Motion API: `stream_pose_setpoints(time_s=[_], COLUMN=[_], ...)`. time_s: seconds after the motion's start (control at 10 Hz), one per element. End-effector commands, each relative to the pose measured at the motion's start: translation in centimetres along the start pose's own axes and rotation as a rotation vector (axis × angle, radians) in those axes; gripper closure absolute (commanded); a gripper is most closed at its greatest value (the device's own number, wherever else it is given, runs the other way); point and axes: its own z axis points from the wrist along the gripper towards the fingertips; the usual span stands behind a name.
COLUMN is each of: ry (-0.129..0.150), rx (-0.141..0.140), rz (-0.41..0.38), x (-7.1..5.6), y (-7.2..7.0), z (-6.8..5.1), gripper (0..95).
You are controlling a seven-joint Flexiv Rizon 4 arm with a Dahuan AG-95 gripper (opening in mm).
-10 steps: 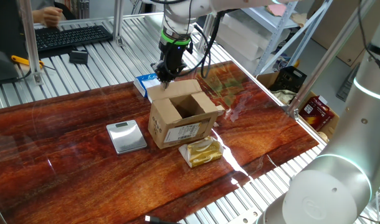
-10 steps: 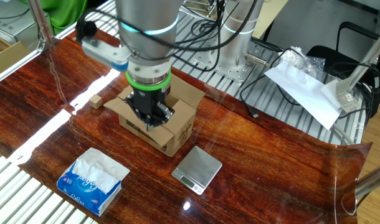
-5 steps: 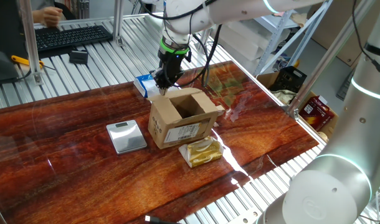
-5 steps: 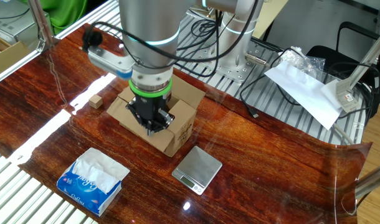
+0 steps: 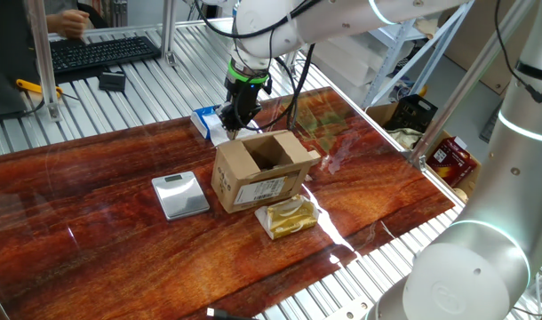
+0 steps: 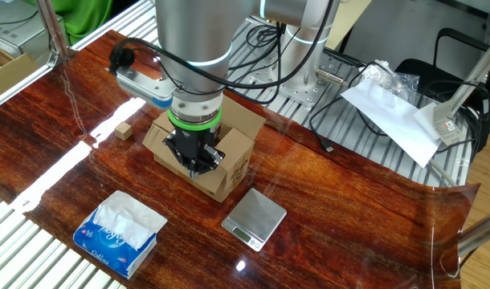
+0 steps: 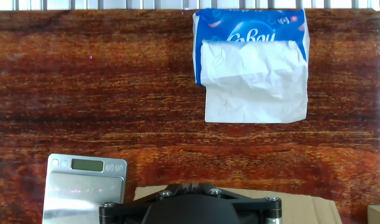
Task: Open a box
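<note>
The brown cardboard box (image 5: 258, 178) stands in the middle of the wooden table with its top open and a white barcode label on its front. It also shows in the other fixed view (image 6: 238, 152). My gripper (image 5: 231, 120) is at the box's rear-left top edge, on the side facing the blue packet, with its fingers together and pressing on that side's flap. In the other fixed view the gripper (image 6: 195, 163) hides the middle of that flap. In the hand view the gripper (image 7: 190, 185) sits over a flat strip of the box's cardboard (image 7: 302, 206).
A blue-and-white tissue packet (image 5: 204, 120) lies just behind the box, also in the hand view (image 7: 249, 59). A silver scale (image 5: 180, 194) lies left of the box, a yellow packet (image 5: 289, 216) in front. A small wooden block (image 6: 123, 130) lies nearby.
My gripper has moved from over the box's rear-left flap straight down, folding that flap out. The box itself has stayed in place.
</note>
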Motion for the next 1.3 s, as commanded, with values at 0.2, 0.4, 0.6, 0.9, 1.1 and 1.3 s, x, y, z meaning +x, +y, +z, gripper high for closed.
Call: stream_pose_setpoints(time_s=[0.2,0.4,0.6,0.9,1.1,1.3], ry=[0.006,0.006,0.0,0.004,0.018,0.044], rx=[0.002,0.003,0.0,-0.008,-0.011,-0.004], rz=[0.001,0.001,-0.003,0.015,0.028,0.027], x=[-0.1,-0.1,0.0,-0.5,-1.1,-1.4], y=[0.0,0.0,0.0,0.0,0.3,0.4], z=[0.3,0.3,0.4,-0.2,-1.2,-2.5], gripper=[95.0,95.0,95.0,95.0,95.0,95.0])
